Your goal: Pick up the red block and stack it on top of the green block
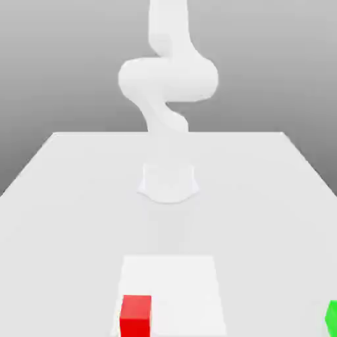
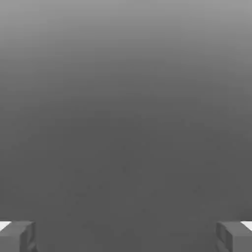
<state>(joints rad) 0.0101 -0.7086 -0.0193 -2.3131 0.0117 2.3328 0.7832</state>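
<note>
Two small cubes lie at the near edge of a white table [image 1: 59,197], listed from the exterior view's left to its right. Item one: the red block [image 1: 136,316], a plain bright red cube with matte faces, resting on a lighter square patch [image 1: 178,283] of the tabletop, at that patch's near left corner. Nothing touches it; it sits flat, one face toward the camera and its top face visible. Item two: the green block [image 1: 332,316], a bright green cube cut off by the exterior view's right border, resting on the table well apart from the red block and outside the lighter patch. Between and behind them, farther back on the table, stands the white robot arm [image 1: 168,79], its round base [image 1: 168,183] planted near the table's middle, its links bending upward and out of the top of the picture. Neither cube is near the base. Item three, from the hand view: the gripper [image 2: 126,236], seen as two grey fingertips [image 2: 17,236] set at opposite edges of the picture, spread wide with plain grey background between them and nothing held. No cube lies between or beside the fingertips. The red block is on the table, not on the green block.
</note>
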